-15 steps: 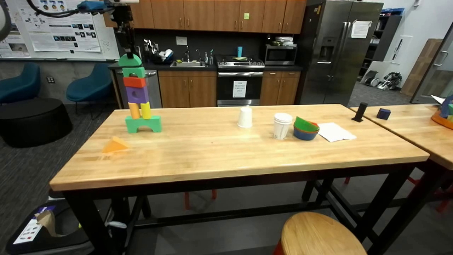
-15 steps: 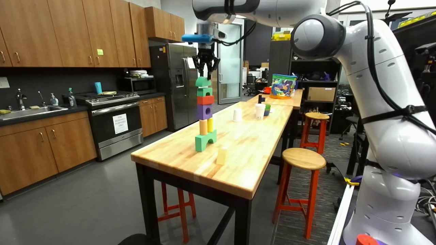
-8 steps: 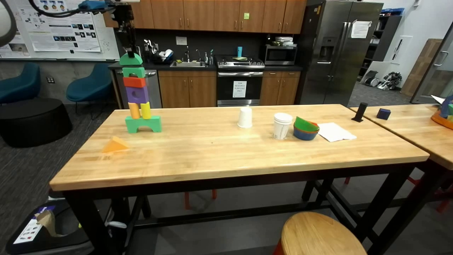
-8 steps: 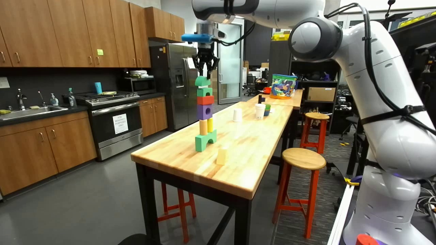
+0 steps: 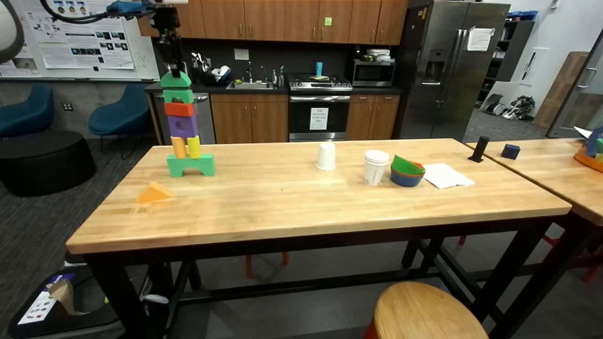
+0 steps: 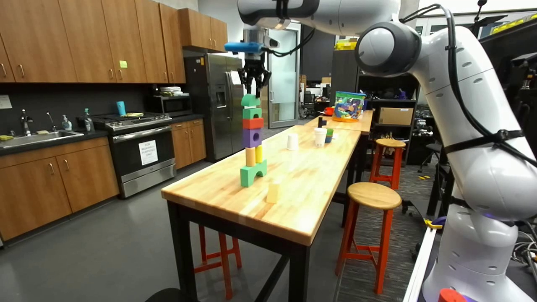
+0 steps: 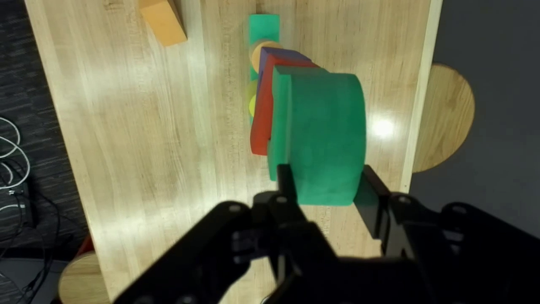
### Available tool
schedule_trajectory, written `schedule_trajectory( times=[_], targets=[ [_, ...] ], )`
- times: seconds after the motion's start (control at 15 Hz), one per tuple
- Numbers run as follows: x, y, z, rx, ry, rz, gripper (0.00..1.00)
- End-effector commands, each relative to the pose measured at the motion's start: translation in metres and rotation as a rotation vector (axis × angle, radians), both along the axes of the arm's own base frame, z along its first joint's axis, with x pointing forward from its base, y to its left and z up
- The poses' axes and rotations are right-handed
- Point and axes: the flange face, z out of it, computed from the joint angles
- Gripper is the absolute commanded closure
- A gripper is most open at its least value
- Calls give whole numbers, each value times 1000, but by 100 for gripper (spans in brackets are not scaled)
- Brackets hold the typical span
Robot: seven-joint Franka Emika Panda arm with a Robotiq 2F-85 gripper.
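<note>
Nudged slightly rightward since a second ago, as an exterior view shows, are the green half-round block (image 5: 175,81) and the black two-fingered gripper (image 7: 325,174); the tower (image 6: 247,138) below them keeps its place. With one finger on either side, the gripper is clamped on the half-round block, whose curved face points up and flat face down. It hangs at the top of the tower, directly over a small green arch block (image 5: 178,93); whether the two touch cannot be told. Under that arch come a red rectangular block (image 5: 179,109), a purple block with a round hole (image 5: 190,124), and two upright cylinders side by side: an orange cylinder (image 5: 179,147) and a yellow cylinder (image 5: 193,147). Both cylinders stand on a wide green arch block (image 5: 191,161), which rests on a light wooden table (image 5: 282,207). Near the foot of the tower, an orange triangular block (image 5: 154,192) lies on the same table. Well apart from these, farther along the table, stand an upside-down white cup (image 5: 326,156), a nested stack of white cups (image 5: 375,168) and a blue bowl (image 5: 406,180) with a green bowl (image 5: 405,165) tipped inside it; a white paper sheet (image 5: 446,175) lies just beside the bowls. A round wooden stool (image 5: 426,313) stands near the table. Farther back are a stove (image 5: 339,117) and a tall dark refrigerator (image 5: 445,70).
</note>
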Motion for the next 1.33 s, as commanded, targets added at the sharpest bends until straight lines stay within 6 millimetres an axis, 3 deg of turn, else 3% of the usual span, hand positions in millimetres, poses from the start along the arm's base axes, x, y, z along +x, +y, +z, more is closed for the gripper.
schedule_trajectory(
  times=[0.0,0.6,1.27],
  targets=[
    [1,3,1,1,16,-17,86],
    [3,1,-5,11,34,-32,86],
    [2,3,0,67,17,-25,86]
  ],
)
